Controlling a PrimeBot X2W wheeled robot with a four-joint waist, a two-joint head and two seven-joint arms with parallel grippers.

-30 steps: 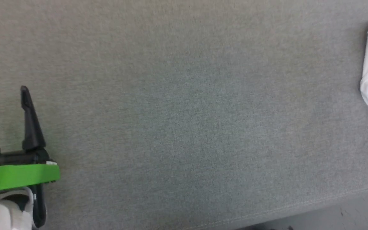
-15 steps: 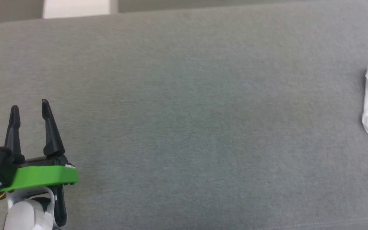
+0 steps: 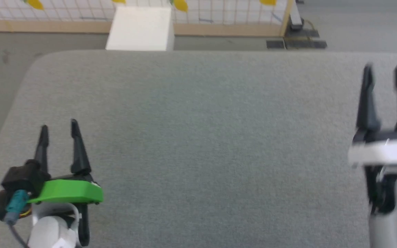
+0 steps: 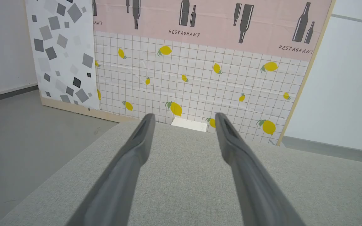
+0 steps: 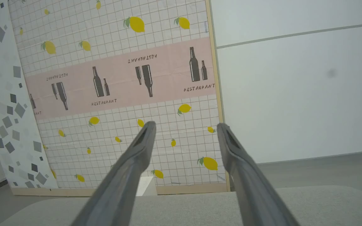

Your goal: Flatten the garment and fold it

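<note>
In the head view, the frame is being carried upward by a camera move, not by any move of the things. The rounded far edge of the grey fabric-covered desk (image 3: 198,137) is now being shown, with a plain white box (image 3: 140,27) and a lemon-printed gridded panel (image 3: 219,13) beyond it. The left claw (image 3: 58,124), on its green bracket, is being held over the near left of the desk, spread wide with nothing between its fingers. The right claw (image 3: 383,69), newly in frame at the right and blurred, is also being held wide and empty. The plain white, thin, soft long-sleeved garment was being seen at this view's right edge half a second ago. It is being judged to lie on the desk's right side, behind or beyond the right claw.

In the left wrist view, the left claw (image 4: 184,116) is being pointed across bare grey fabric toward the white box, parted and holding nothing.

In the right wrist view, the right claw (image 5: 186,125) is being aimed above the desk's far edge at the panel, equally parted and empty.

Flattening is being judged as not yet begun; a reach to the right is being called for.
</note>
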